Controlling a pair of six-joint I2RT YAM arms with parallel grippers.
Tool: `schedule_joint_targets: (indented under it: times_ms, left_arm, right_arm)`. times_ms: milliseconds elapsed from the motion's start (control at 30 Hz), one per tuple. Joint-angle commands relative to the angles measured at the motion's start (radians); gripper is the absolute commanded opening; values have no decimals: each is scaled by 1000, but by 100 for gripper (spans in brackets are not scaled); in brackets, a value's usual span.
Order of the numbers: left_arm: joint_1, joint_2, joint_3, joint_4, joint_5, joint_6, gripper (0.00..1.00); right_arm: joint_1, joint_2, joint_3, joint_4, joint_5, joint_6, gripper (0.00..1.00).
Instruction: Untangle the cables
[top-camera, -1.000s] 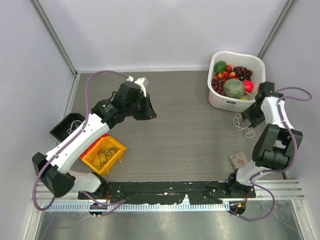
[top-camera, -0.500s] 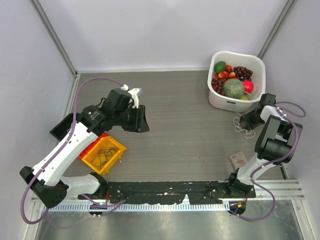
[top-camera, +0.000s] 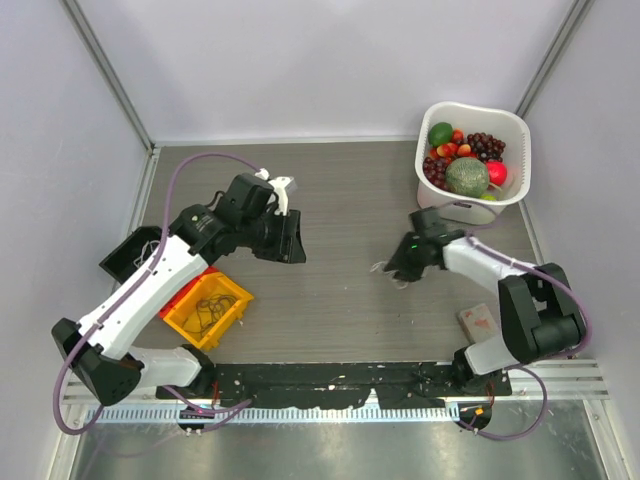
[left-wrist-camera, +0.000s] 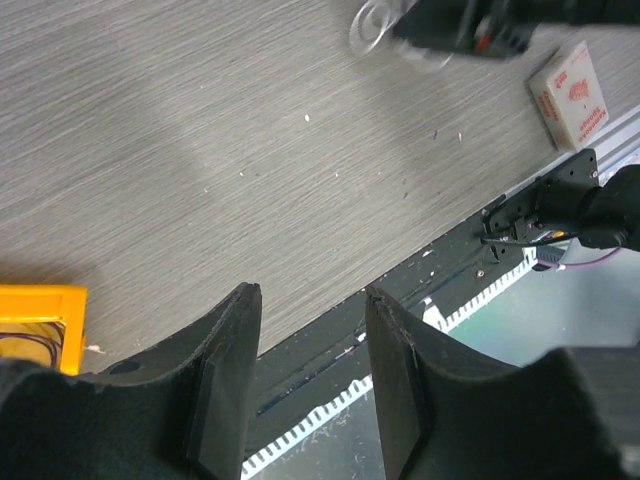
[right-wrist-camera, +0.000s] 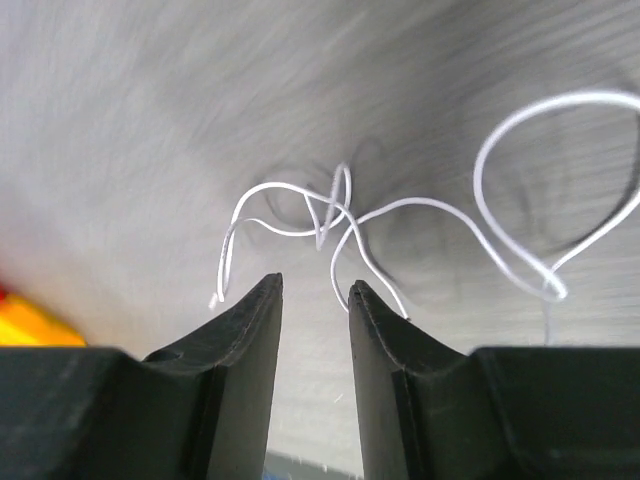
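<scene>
Both half open, nothing between their fingers: the left gripper (left-wrist-camera: 310, 300) over the table (top-camera: 350, 200), the right gripper (right-wrist-camera: 315, 285) at one looped white cable (right-wrist-camera: 575, 97), right of the table's middle.

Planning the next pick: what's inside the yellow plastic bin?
Thin dark cables in a loose tangle lie in the yellow plastic bin. Nothing else shows; what sits beneath the tangle is covered.

Cables (right-wrist-camera: 322, 212) on table (top-camera: 340, 300), before basket (top-camera: 452, 210)
</scene>
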Motion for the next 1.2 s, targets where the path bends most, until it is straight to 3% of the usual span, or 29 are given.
schedule_joint_targets:
  times_ms: [0, 100, 300, 500, 800, 1067, 1167]
  left_arm:
    - [5, 24, -2, 71, 24, -5, 50]
    - [7, 34, -37, 93, 18, -21, 59]
    - [13, 115, -128, 114, 108, -41, 70]
    - [13, 228, -182, 136, 140, -12, 70]
    - [14, 374, -232, 136, 51, 64, 70]
    - [13, 492, -270, 194, 62, 76, 57]
    - [13, 498, -284, 209, 79, 74, 37]
  right_arm:
    - [333, 0, 54, 47, -45, 132, 38]
    - [465, 34, 176, -21, -13, 90, 40]
    - [467, -10, 217, -74, 22, 27, 46]
    - [469, -15, 185, -61, -61, -3, 49]
    - [473, 5, 129, -15, -122, 3, 49]
    - [480, 5, 132, -15, -130, 8, 48]
    - [486, -1, 134, -7, -141, 5, 48]
